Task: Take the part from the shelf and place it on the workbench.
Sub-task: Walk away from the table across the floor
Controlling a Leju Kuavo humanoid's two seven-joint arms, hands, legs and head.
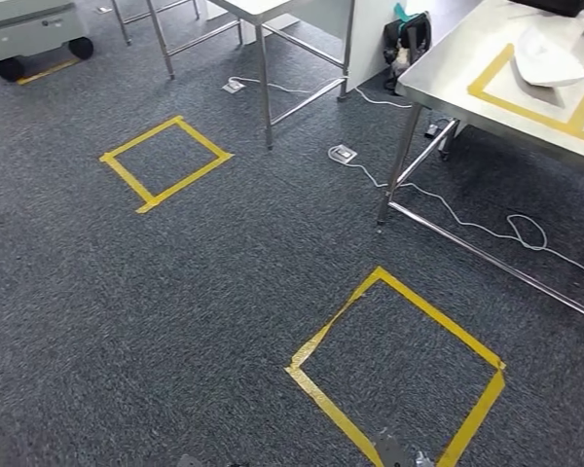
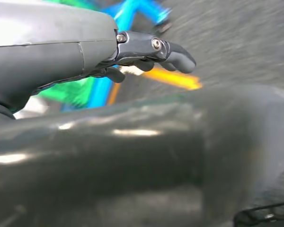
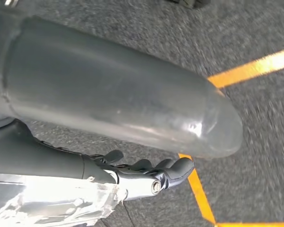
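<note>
Yellow tape square (image 1: 399, 368) on the carpet floor (image 1: 200, 321) sits lowest in your head view, nearest the camera; a second tape square (image 1: 165, 162) lies upper left.

Left hand (image 2: 147, 52): fingers extended, slightly apart, nothing in them, hanging over blurred floor. Right hand (image 3: 147, 172): fingers loosely curled side by side, nothing held, over carpet and yellow tape.

Desk (image 1: 457, 78) at upper right, steel legs, yellow tape outline on top. White part (image 1: 546, 60) rests inside that outline, long axis roughly across the frame, toward the right edge.

Judgement: the part already lies on the desk, forward and to the right of both hanging hands, well apart from them. Your right hand is probably the nearer. A blurred blue shelf with green bins shows behind your left hand.
</note>
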